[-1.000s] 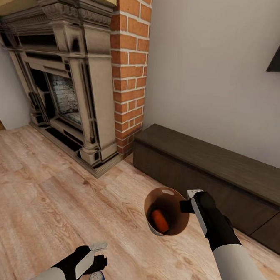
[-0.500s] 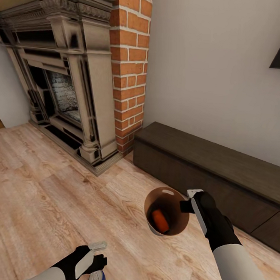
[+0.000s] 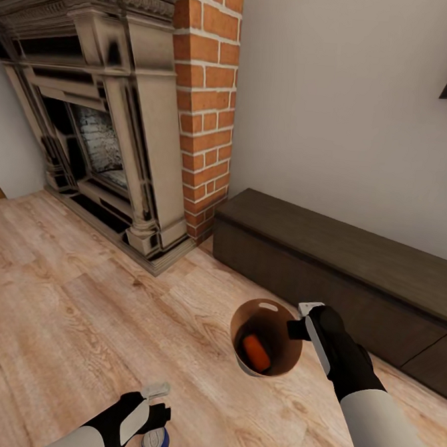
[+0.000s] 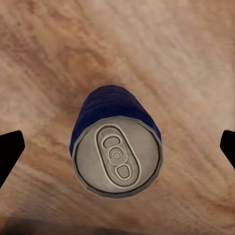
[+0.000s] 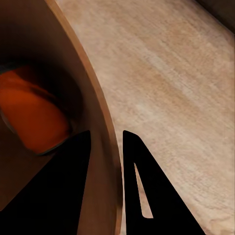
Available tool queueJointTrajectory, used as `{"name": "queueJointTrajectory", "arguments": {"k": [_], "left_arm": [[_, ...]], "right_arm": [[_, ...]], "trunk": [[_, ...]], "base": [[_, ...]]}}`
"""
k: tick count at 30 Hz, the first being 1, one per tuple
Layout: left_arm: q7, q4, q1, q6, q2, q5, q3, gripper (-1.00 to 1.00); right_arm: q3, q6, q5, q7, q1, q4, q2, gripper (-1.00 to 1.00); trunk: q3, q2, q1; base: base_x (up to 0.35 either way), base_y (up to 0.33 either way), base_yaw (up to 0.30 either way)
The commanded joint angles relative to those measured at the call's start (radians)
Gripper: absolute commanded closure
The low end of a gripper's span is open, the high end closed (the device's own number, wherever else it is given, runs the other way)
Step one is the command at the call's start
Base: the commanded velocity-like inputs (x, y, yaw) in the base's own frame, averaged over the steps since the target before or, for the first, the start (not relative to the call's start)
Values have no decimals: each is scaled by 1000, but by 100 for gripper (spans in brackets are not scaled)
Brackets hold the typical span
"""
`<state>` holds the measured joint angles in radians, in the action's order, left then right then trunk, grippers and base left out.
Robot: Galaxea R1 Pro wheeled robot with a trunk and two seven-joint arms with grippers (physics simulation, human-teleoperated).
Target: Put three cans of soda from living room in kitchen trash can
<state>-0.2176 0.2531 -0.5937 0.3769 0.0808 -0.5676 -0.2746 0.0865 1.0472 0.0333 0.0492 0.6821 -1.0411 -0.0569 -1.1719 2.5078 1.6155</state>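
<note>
Right gripper point(image 3: 301, 320) clamped on trash can point(image 3: 246, 362) rim, wall between fingers point(image 5: 81, 176), orange can point(image 3: 256, 353) lying inside, left gripper point(image 3: 160, 400) spread wide either side of blue can point(image 4: 116, 147), bare plank floor point(image 3: 77, 320) ahead, fireplace point(image 3: 104, 115) and dark low cabinet point(image 3: 327, 271) bounding far edge

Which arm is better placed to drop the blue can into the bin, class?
The left. Its left gripper is beside the blue can, fingers spread wide to either side of it. The right gripper is taken: it pinches the bin's rim, with an orange can already inside.
</note>
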Motion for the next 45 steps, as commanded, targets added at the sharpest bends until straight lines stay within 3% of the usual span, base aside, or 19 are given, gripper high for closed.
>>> {"name": "queueJointTrajectory", "arguments": {"k": [1,15,32,45], "left_arm": [[0,0,0,0,0,0,0,-100],[0,0,0,-3,0,-1,0,-100],[0,0,0,-36,1,2,0,-100],[1,0,0,-36,2,2,0,-100]], "right_arm": [[0,0,14,-3,1,0,0,100],[4,0,14,-3,-2,-17,4,100],[1,0,5,-3,-55,-213,43,100],[-1,0,5,-3,-61,-229,43,100]], "trunk": [[-4,0,0],[-12,1,1],[-12,1,1],[-54,3,6]], "base": [[0,0,0],[0,0,0],[0,0,0],[0,0,0]]}}
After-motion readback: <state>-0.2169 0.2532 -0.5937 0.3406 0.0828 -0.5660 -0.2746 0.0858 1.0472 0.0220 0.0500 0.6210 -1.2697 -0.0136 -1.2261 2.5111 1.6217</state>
